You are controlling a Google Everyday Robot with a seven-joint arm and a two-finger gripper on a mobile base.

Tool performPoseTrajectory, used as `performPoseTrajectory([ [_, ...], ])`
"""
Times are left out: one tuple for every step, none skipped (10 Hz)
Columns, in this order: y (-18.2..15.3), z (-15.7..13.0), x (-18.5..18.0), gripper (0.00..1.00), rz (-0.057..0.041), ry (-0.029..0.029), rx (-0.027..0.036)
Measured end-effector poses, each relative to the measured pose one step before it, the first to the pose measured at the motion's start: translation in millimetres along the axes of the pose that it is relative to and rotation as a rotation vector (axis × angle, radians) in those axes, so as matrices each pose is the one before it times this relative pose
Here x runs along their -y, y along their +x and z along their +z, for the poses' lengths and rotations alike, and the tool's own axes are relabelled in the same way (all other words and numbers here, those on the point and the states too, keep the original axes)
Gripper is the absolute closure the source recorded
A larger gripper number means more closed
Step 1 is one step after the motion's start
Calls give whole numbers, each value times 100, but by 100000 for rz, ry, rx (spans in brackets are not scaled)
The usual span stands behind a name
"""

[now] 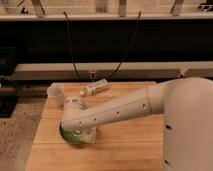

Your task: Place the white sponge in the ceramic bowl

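Observation:
The green ceramic bowl (69, 135) sits on the wooden table near its left front, mostly covered by my arm. My white arm reaches in from the right and its end hangs right over the bowl. The gripper (88, 134) is down at the bowl's right rim, largely hidden under the wrist. The white sponge shows at the bowl's right rim, held in the gripper under the wrist.
A translucent white cup (56, 93) stands at the table's back left. A white tube-like bottle (96, 88) lies at the back middle. The wooden tabletop (130, 145) ends at a speckled floor on the left. Two black cables hang behind.

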Motion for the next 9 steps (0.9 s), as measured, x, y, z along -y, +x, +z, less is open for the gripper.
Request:
performPoseTrajectory([
  [87,-39,-14,97,-26,139,-172],
  [-15,1,17,97,-151,-7,21],
  [174,-98,283,97,-825,353,574],
  [73,-34,464,97,-409,424,608],
  [54,-96,789,97,-996,870,688],
  [182,14,168,97,-296,124,485],
  [212,55,178,97,-714,282,587],
  [148,66,576,97,-1012,454,694],
  [147,133,1454,97,-2432,1376,1186],
])
